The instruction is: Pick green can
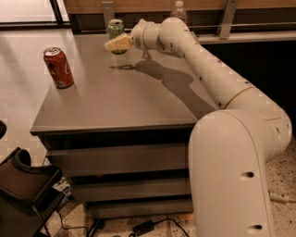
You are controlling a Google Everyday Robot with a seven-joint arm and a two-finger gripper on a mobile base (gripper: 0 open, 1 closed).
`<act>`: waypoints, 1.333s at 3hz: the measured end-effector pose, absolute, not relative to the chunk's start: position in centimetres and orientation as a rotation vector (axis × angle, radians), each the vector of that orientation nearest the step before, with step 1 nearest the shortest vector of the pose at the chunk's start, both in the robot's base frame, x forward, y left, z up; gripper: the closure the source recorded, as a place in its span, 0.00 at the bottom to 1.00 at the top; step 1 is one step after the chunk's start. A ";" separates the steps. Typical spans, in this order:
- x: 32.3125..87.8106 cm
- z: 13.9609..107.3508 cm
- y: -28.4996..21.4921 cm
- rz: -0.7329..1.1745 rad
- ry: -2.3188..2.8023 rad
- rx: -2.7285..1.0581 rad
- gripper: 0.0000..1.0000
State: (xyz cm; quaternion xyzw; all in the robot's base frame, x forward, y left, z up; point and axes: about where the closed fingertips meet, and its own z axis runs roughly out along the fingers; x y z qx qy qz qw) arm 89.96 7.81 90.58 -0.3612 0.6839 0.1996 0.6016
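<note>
The green can stands upright at the far edge of the grey table, light green with a silver top. My gripper reaches across the table from the right and sits right in front of the can, covering its lower part. The cream-coloured fingers point left at the can.
A red cola can stands near the table's left edge. A clear plastic bottle stands behind the arm at the back. A dark chair sits on the floor at the lower left. A counter ledge runs behind the table.
</note>
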 end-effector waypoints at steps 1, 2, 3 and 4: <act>93.0 88.2 9.1 0.532 1.594 -0.823 0.00; 94.3 87.5 9.5 0.558 1.597 -0.815 0.00; 95.0 87.6 9.3 0.571 1.585 -0.796 0.18; 95.1 87.6 9.6 0.573 1.583 -0.797 0.41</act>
